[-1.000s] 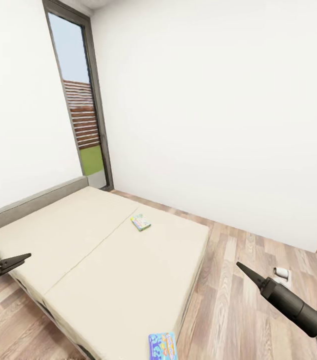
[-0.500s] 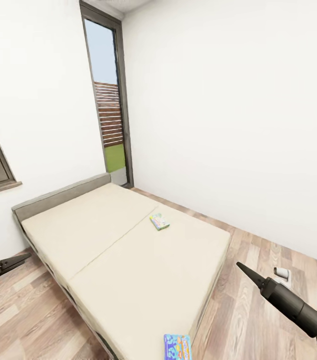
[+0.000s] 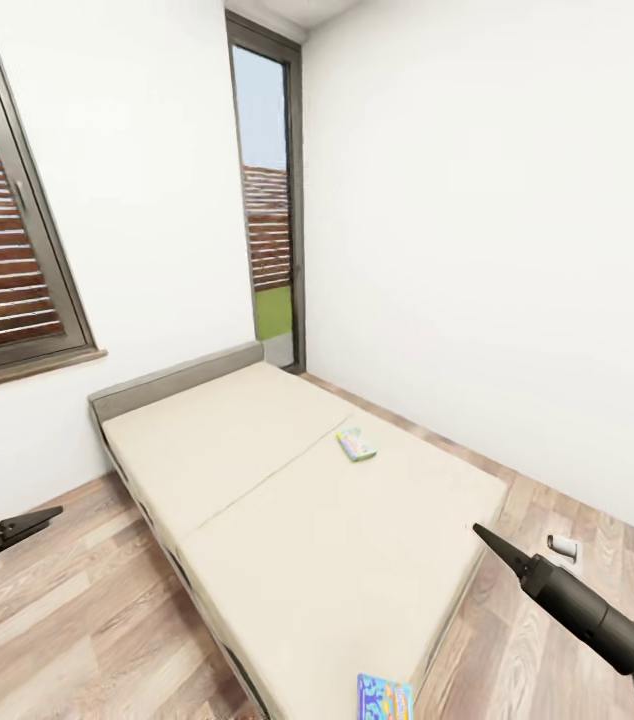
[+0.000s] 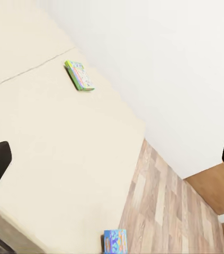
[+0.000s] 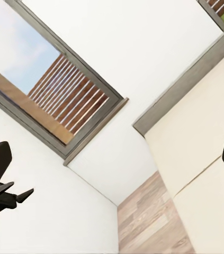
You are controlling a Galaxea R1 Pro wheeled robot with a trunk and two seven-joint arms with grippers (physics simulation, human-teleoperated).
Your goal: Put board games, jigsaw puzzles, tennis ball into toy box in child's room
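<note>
The bed (image 3: pixel 287 520) is a long beige mattress with a low grey headboard (image 3: pixel 172 382), lying across the middle of the head view. Two board games rest on it. A pale green-edged one (image 3: pixel 356 444) (image 4: pixel 79 75) lies near the far side. A blue one (image 3: pixel 384 698) (image 4: pixel 115 241) sits at the near corner. My left gripper (image 3: pixel 49 517) hovers over the floor left of the bed, and my right gripper (image 3: pixel 484 535) hangs over the bed's right edge. Both are open and hold nothing. The table, toy box, jigsaw puzzles and tennis ball are out of view.
A slatted window (image 3: pixel 12 250) is set in the left wall and a tall narrow glass door (image 3: pixel 272 210) stands behind the headboard. Wood floor (image 3: pixel 77 620) runs along both sides of the bed. A small white object (image 3: pixel 562 548) lies on the floor at right.
The whole head view has swung left, so the camera turned. The bed and games sit further right in the picture and the slatted window has come in. The arms hold the same pose.
</note>
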